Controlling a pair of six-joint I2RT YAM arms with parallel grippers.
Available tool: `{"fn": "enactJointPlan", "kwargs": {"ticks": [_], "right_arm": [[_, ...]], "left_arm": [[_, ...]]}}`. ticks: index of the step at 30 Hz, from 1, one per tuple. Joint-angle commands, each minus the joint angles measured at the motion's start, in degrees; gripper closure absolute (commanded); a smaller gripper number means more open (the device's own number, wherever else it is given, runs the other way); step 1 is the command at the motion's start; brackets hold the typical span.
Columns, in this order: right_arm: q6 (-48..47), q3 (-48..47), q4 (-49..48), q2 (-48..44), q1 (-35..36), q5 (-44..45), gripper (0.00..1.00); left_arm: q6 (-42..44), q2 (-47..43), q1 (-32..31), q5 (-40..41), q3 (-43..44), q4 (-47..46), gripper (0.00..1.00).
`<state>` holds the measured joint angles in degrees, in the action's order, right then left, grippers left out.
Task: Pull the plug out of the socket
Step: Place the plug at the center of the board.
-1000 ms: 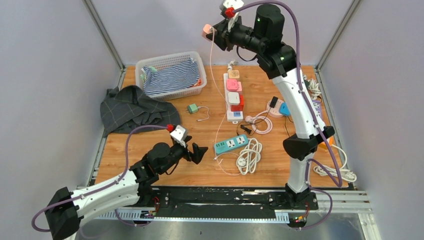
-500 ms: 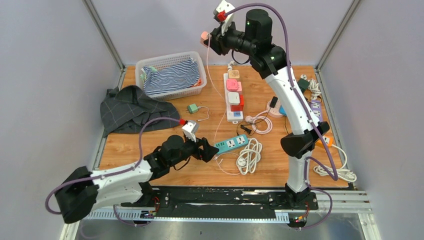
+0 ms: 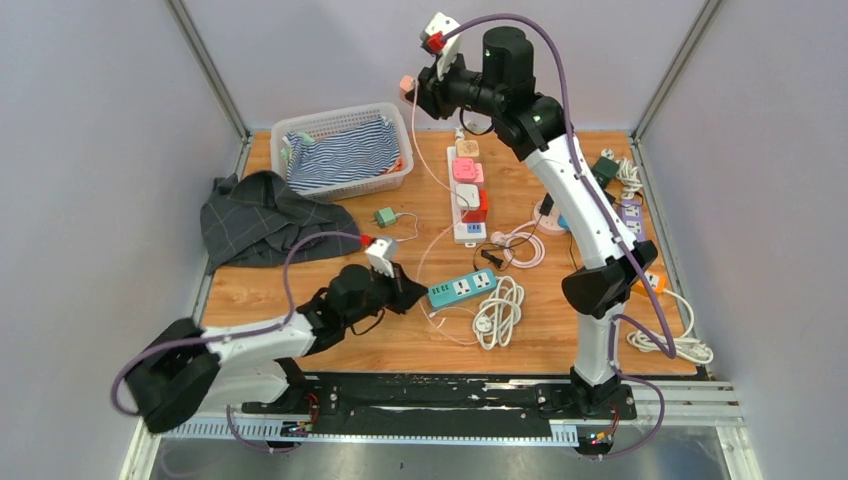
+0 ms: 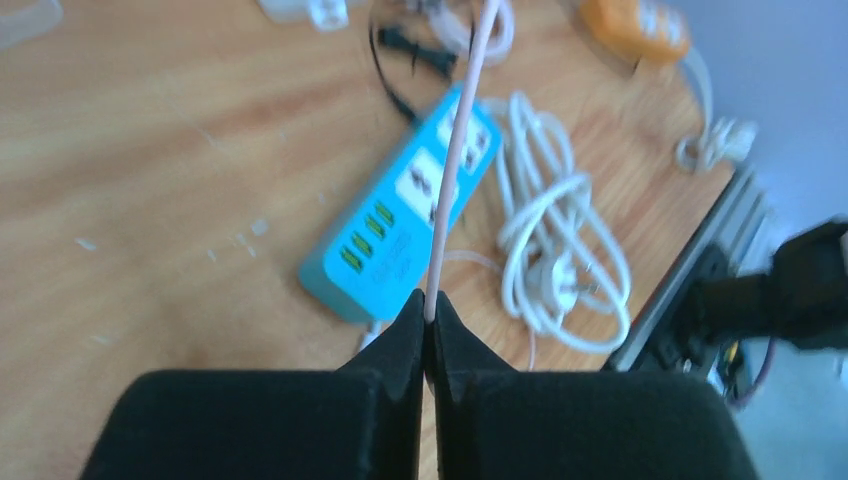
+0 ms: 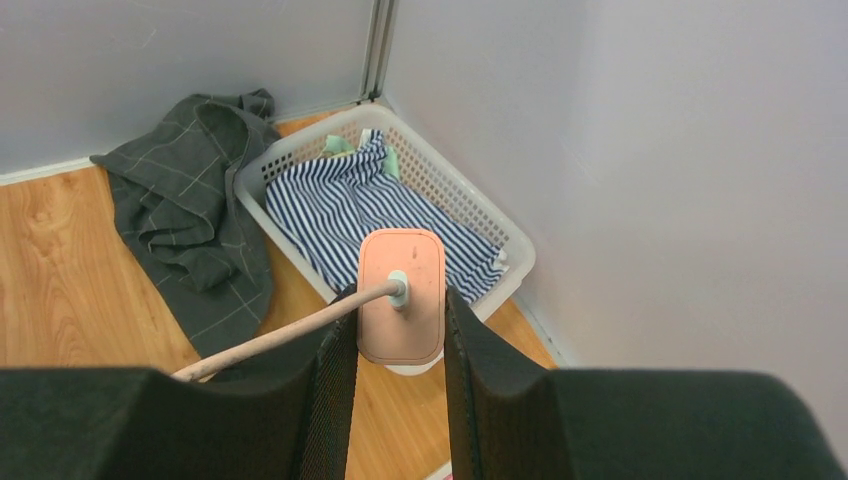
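I see the right arm raised high over the back of the table point(image 3: 300, 290), near the rear wall. The right gripper point(image 5: 400, 312) has its two fingers clamped on the sides of a pink plug point(image 5: 401, 270). The plug is up in the air, well apart from every power strip on the table.

A thin pink cord point(image 4: 455, 180) leaves the middle of the plug and runs down toward the front of the table. There the left arm reaches low across the wood. The left gripper point(image 4: 430, 308) has its fingers pressed together on this cord, just beside the near end of a blue power strip point(image 4: 375, 245) that lies flat on the table.

A coiled white cable point(image 3: 498, 310) rests just to the right of the blue strip. Further back, a long white power strip point(image 3: 466, 232) lies lengthwise with pink and red plugs seated in it. At the back left stands a white basket point(image 5: 480, 215) holding a blue and white striped cloth point(image 5: 340, 200). A dark grey checked garment point(image 3: 265, 215) is heaped on the table next to the basket. More cables and adapters are bunched along the right edge; I cannot make them out clearly.
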<state>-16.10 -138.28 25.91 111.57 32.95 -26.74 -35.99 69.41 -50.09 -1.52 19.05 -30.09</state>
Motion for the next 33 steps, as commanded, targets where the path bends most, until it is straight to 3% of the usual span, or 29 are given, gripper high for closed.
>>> {"fn": "enactJointPlan", "kwargs": {"ticks": [1, 6, 12, 19, 25, 28, 33], "right_arm": [[-1.65, 4.01, 1.18, -1.15, -0.78, -2.68, 1.00], [-3.70, 10.59, 4.64, 1.09, -2.82, -8.79, 1.00], [-3.97, 15.64, 6.24, 7.61, -4.19, -13.08, 1.00], [0.18, 14.12, 6.26, 19.02, -3.05, -16.48, 1.00], [2.27, 12.51, 6.17, 26.04, -0.37, -16.94, 1.00], [2.73, 12.79, 6.33, 27.25, 0.79, -16.41, 0.86], [0.85, 13.22, 8.16, 25.89, 1.32, -11.13, 0.39]], "left_arm": [[2.34, -15.46, 6.83, 1.43, -1.90, 2.94, 1.00], [5.42, -26.73, 21.70, 2.20, 0.23, 11.14, 1.00], [8.16, -18.83, 31.56, 3.77, 5.56, 12.86, 1.00], [13.07, -8.70, 34.28, 10.20, 12.22, 12.94, 1.00], [16.04, -5.31, 34.66, 16.13, 12.15, 12.94, 1.00], [15.24, -4.79, 34.70, 17.50, 11.12, 13.03, 0.98], [15.20, -9.07, 34.70, 18.17, 9.87, 13.63, 0.59]]}}
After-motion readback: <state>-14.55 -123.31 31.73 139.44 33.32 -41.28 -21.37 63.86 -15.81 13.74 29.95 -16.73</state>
